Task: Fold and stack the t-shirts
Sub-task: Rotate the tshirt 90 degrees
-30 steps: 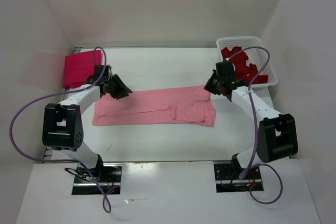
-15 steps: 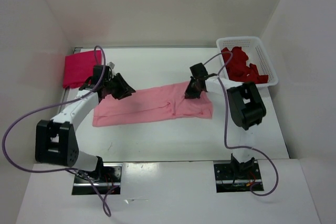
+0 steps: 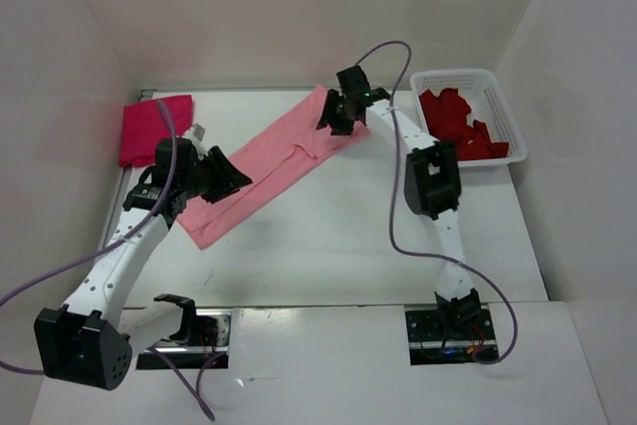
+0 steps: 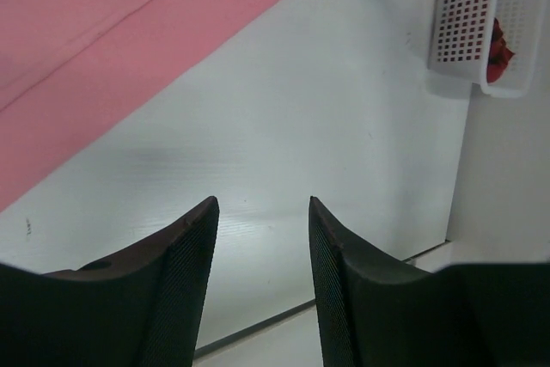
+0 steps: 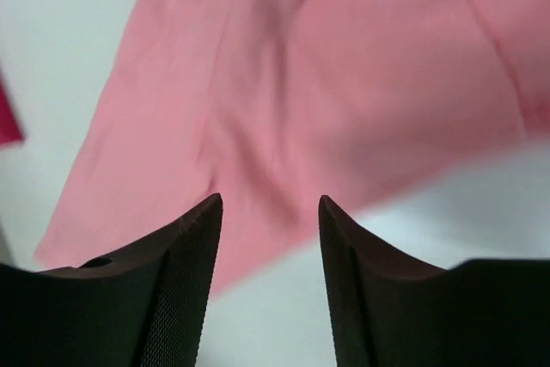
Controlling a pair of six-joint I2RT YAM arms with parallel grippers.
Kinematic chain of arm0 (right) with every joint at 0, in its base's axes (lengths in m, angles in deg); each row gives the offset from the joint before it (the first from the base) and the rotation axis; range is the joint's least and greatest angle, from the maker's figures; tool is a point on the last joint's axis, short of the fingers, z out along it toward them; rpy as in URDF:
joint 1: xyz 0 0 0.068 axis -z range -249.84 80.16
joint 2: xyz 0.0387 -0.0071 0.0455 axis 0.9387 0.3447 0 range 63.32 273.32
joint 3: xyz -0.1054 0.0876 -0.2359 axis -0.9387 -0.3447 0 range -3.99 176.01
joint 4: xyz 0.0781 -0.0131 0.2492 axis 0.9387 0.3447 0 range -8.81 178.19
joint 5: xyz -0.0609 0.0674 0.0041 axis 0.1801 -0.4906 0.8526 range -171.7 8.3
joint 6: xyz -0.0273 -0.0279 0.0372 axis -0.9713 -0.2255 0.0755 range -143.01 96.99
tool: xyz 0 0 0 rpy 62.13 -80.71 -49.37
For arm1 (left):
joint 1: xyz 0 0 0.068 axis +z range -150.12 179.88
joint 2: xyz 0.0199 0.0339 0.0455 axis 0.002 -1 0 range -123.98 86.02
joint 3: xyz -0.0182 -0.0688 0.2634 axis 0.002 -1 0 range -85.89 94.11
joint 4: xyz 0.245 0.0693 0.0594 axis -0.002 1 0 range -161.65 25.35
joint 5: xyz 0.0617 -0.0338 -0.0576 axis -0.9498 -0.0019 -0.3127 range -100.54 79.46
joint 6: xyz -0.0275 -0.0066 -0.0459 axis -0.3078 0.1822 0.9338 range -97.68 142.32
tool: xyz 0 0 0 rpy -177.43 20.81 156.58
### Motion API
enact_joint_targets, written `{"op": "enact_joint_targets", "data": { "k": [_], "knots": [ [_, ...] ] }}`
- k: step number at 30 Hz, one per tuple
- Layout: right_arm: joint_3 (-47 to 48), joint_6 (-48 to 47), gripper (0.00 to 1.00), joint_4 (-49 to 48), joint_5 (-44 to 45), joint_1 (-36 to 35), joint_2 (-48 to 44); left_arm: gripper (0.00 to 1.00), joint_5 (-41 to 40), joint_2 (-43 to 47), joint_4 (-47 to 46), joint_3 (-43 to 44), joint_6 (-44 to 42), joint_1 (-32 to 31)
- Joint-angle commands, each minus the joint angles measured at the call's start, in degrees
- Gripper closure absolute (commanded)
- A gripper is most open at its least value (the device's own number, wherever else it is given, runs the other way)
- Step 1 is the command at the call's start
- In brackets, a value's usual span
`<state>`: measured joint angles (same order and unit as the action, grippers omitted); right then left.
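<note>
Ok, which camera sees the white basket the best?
The top camera. It shows the whole white basket at the far right, with the dark red t-shirt inside. The left wrist camera catches only one holey side and a bit of red. The right wrist camera misses it.

no writing, label, brand, number or sign can be read in any view: none on the light pink t-shirt (image 3: 269,161), the magenta t-shirt (image 3: 149,128), the dark red t-shirt (image 3: 460,124), the white basket (image 3: 454,76) or the counter (image 3: 328,241).
</note>
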<state>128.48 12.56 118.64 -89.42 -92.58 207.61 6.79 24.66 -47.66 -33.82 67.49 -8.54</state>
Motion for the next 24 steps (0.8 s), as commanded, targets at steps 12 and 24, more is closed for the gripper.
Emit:
{"op": "enact_joint_targets", "data": {
  "k": [12,24],
  "knots": [
    [-62.4,17.1,0.89,-39.0,-7.7,-21.2,-39.1,1.00,-3.3,-3.1,5.4,5.8,-5.4,5.4],
    [-48.2,31.2,0.52,-37.4,3.4,-30.7,-19.1,0.95,-2.7,-0.1,4.8,2.5,-4.8,6.0]
  ]
}}
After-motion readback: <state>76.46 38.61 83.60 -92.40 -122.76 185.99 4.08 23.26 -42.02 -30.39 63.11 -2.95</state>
